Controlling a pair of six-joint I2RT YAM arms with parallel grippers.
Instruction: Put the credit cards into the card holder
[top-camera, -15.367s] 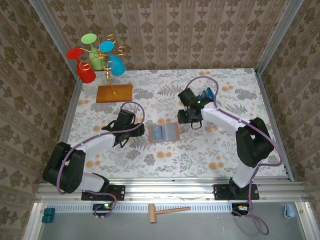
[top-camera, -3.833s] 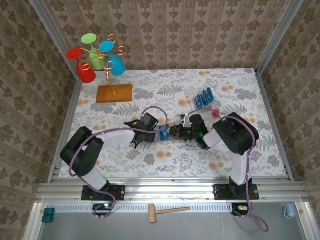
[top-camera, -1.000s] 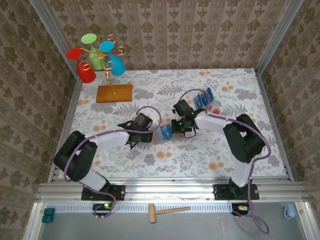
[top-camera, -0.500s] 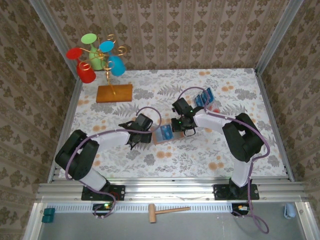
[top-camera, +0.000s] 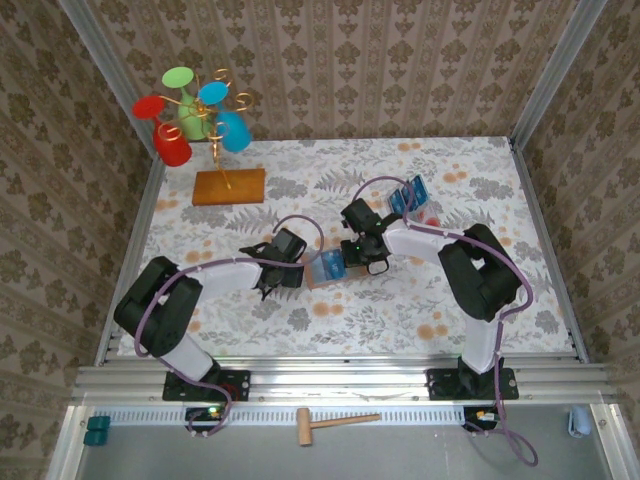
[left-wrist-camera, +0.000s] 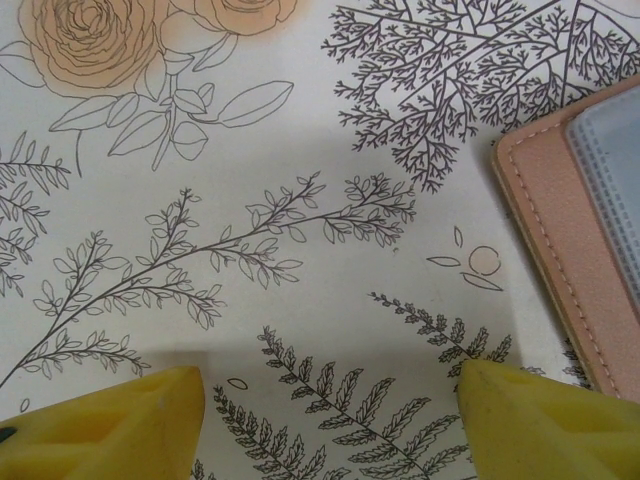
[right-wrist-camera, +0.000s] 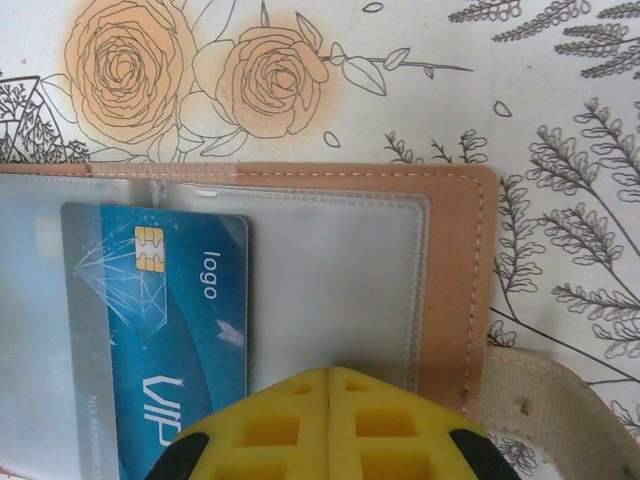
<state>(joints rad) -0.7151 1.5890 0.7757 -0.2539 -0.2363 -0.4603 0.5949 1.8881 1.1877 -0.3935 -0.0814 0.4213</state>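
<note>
Near ledge: a wooden mallet (top-camera: 322, 423) lies on the grey strip behind the arm bases, on the near side of an aluminium rail (top-camera: 340, 372).
Surface: the tabletop (top-camera: 400, 305) is covered by a pale, flat, matt cloth printed with orange roses and fine black ferns.
Left pincer: the left pincer (left-wrist-camera: 328, 378) is released, its yellow fingers (left-wrist-camera: 120, 420) wide apart over bare cloth with nothing between them.
Card holder: the card holder (right-wrist-camera: 455, 270) lies open and flat, just to the right of the left pincer and under the right one. It has a tan leather-like skin, a stitched edge, a rounded corner and clear plastic pockets inside, with a beige strap (right-wrist-camera: 545, 405) at its side.
Right pincer: the right pincer (right-wrist-camera: 328, 372) is clenched, its yellow tips pressed together above the holder's clear pocket, gripping nothing that can be seen.
Credit card: a credit card (right-wrist-camera: 165, 330), glossy blue with a gold chip and pale lettering, lies at the holder's pockets, left of the right pincer's tips. Whether it sits under the film cannot be told.
Other cards: more credit cards (top-camera: 408, 194) stand on edge in a clear tray (top-camera: 426, 213), beyond the right pincer and to its right.
Far left: an orange-brown wooden slab (top-camera: 229, 186) carries a gold stem with bright cups (top-camera: 195, 112), well beyond the left pincer.
Room: walls (top-camera: 360, 60) papered in brown damask and stripes close in three sides.
</note>
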